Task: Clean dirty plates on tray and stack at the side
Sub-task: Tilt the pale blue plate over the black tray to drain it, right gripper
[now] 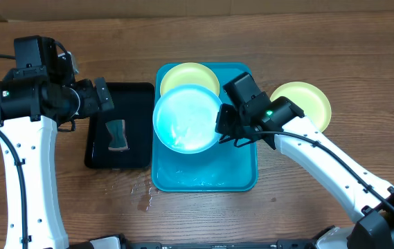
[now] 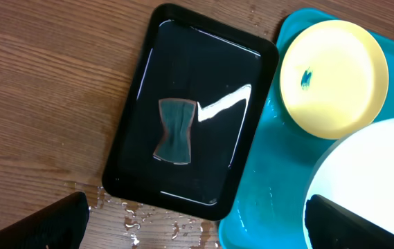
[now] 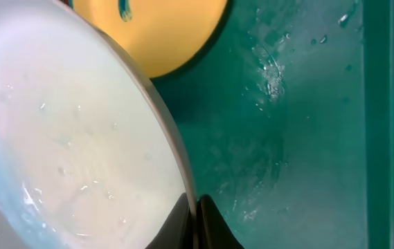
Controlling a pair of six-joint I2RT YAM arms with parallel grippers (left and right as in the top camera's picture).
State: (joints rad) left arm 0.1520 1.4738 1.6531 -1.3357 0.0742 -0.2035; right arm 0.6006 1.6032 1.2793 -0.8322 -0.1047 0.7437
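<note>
One cyan plate [image 1: 186, 119], rim pinched by R gripper [image 1: 223, 128]; L gripper [image 1: 105, 95] wide apart. Tray [image 1: 238, 169] long axis top-bottom. Smudge [image 2: 306, 79] only in wrist views.

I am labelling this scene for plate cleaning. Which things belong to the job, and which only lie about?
Job: cyan plate, held by right gripper; smudged yellow plate on blue tray; clean yellow plate on table.
Lying about: black tray; sponge in it; water drops.
</note>
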